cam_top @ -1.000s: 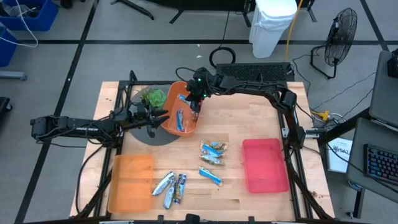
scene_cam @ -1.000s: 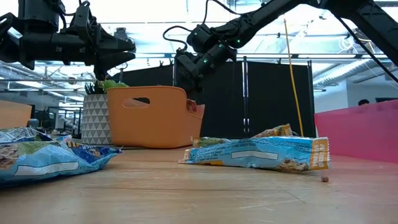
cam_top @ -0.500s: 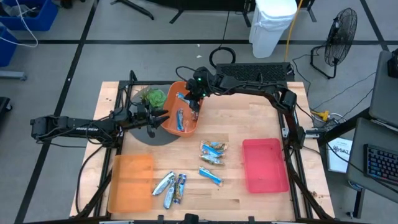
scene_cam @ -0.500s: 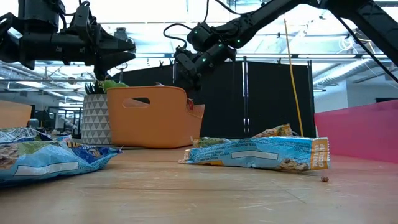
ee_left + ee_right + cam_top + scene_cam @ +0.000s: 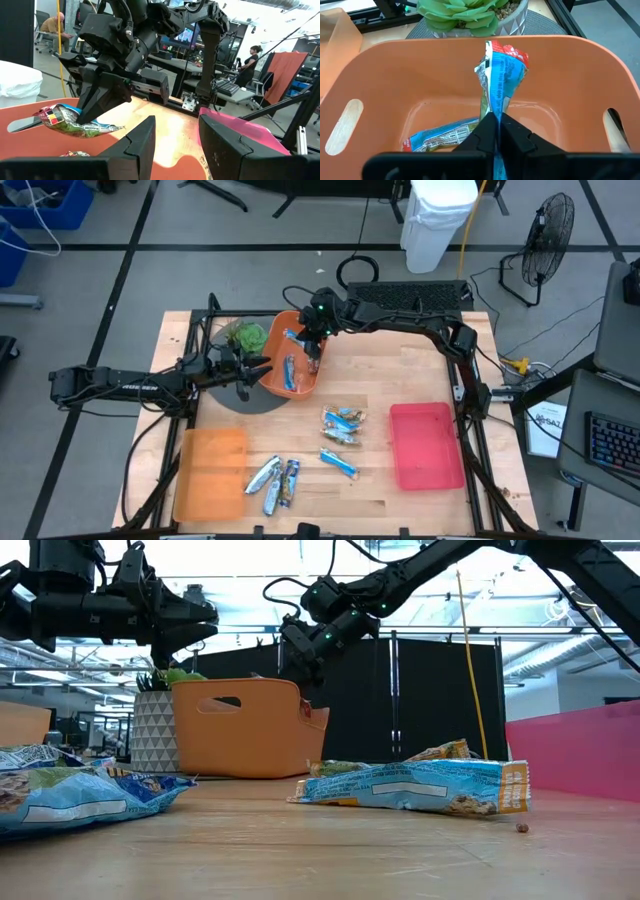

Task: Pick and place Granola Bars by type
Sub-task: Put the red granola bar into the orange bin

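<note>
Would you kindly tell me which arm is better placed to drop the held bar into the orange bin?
The right: its pincer is shut on a blue bar above the orange bin. The left pincer is open and empty beside the bin.

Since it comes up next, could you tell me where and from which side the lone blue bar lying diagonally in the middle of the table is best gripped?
Grip the blue bar at its middle, across its narrow width, coming straight down from above. It lies flat and apart from the others, so both long edges look free.
</note>
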Motion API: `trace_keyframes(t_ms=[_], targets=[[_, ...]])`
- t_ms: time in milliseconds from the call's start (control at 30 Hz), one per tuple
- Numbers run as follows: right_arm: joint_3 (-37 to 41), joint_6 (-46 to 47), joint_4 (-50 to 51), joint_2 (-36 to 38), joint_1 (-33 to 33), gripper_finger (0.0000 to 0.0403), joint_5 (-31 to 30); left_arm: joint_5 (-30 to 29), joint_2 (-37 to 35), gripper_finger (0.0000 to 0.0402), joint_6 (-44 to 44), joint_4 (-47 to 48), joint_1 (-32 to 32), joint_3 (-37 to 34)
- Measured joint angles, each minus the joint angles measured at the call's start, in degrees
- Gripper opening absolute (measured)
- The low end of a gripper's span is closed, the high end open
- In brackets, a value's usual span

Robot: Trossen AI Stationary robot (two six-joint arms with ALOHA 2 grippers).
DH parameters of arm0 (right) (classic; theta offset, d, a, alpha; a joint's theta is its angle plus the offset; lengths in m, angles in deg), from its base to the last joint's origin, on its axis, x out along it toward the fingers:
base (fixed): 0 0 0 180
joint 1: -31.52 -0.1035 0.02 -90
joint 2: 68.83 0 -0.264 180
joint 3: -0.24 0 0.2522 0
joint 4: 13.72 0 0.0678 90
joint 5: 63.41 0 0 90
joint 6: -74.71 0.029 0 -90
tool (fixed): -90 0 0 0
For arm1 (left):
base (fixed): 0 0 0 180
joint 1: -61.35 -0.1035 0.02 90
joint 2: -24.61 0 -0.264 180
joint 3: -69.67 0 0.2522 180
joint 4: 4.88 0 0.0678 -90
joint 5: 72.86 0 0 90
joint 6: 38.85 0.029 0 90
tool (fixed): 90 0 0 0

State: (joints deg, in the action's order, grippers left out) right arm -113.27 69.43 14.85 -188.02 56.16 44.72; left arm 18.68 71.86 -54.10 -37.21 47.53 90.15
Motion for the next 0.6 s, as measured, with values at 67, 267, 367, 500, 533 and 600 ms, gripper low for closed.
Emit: trace_keyframes(t_ms=[67, 267, 367, 500, 533, 600], targets=[[0.0, -0.02, 0.0, 0.0, 0.0, 0.002, 0.0, 0.0, 0.0, 0.0154, 0.0, 0.0, 0.0, 0.0], [0.0, -0.06, 0.0, 0.0, 0.0, 0.0038, 0.0, 0.0, 0.0, 0.0154, 0.02, 0.0, 0.0, 0.0], [0.0, -0.07, 0.0, 0.0, 0.0, 0.005, 0.0, 0.0, 0.0, 0.0154, 0.02, 0.0, 0.0, 0.0], [0.0, -0.06, 0.0, 0.0, 0.0, 0.0065, 0.0, 0.0, 0.0, 0.0154, 0.02, 0.0, 0.0, 0.0], [0.0, -0.06, 0.0, 0.0, 0.0, 0.0068, 0.0, 0.0, -0.02, 0.0154, 0.02, 0.02, 0.0, 0.0], [0.0, 0.02, -0.05, 0.0, 0.0, 0.0073, 0.0, 0.0, 0.0, 0.0154, 0.02, 0.02, 0.0, 0.0]])
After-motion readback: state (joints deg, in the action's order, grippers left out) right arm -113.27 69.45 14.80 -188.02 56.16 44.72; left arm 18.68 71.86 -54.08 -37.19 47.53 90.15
